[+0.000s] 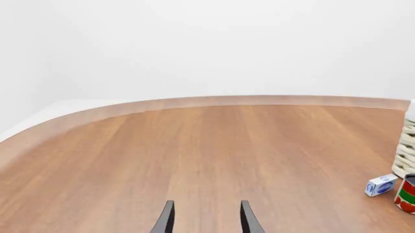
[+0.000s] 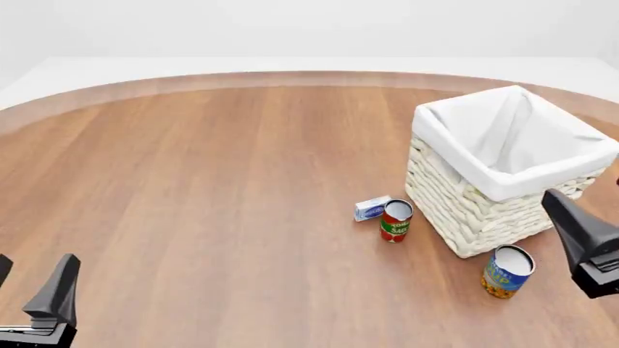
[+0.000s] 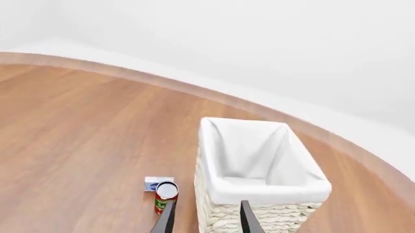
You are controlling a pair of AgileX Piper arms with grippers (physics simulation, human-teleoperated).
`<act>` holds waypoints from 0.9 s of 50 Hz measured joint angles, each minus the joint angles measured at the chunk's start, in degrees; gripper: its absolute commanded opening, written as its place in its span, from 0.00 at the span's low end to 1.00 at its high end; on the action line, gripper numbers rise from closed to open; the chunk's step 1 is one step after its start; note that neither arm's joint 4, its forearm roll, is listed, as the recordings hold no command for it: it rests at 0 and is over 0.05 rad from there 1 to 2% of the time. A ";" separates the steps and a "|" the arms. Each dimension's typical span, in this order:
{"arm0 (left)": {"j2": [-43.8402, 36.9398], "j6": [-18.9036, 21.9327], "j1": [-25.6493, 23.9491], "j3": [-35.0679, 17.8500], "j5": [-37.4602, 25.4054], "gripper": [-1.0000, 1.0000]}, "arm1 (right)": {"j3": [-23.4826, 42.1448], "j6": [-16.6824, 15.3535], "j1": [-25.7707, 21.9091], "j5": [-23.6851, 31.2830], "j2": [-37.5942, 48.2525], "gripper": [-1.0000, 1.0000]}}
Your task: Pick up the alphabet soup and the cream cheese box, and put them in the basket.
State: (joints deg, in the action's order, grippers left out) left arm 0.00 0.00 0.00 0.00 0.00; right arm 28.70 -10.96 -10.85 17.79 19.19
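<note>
You had grasped nothing yet: both claws, left [image 1: 204,218] and right [image 3: 204,218], hung parted and empty. The soup can [image 2: 506,271] beside the basket [image 2: 454,210] probably suited your right arm first.

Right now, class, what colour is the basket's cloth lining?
White; the basket lining shows best in the front view.

Stretched wide, a wooden table [image 2: 222,196] of warm brown planks, curved along the far side, edged with a paler wooden rim [image 2: 290,78]. Backed by a plain white wall [image 2: 309,25]. Lit evenly, with soft, faint shadows.
</note>
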 measured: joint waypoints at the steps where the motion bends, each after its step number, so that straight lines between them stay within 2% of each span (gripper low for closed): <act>1: 0.00 0.00 0.00 0.00 0.00 1.00 | 0.34 -0.34 -0.23 0.14 0.32 1.00; 20: 0.00 0.00 0.00 0.00 0.00 1.00 | 6.13 -3.75 -2.68 1.99 7.56 1.00; 30: 0.00 0.00 0.00 0.00 0.00 1.00 | 9.52 -5.75 -5.54 3.79 11.34 1.00; 45: 0.00 0.00 0.00 0.00 0.00 1.00 | 13.50 -10.36 -9.33 4.93 16.69 1.00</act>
State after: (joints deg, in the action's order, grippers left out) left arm 0.00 0.00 0.00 0.00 0.00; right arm 42.20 -21.32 -20.17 22.72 35.87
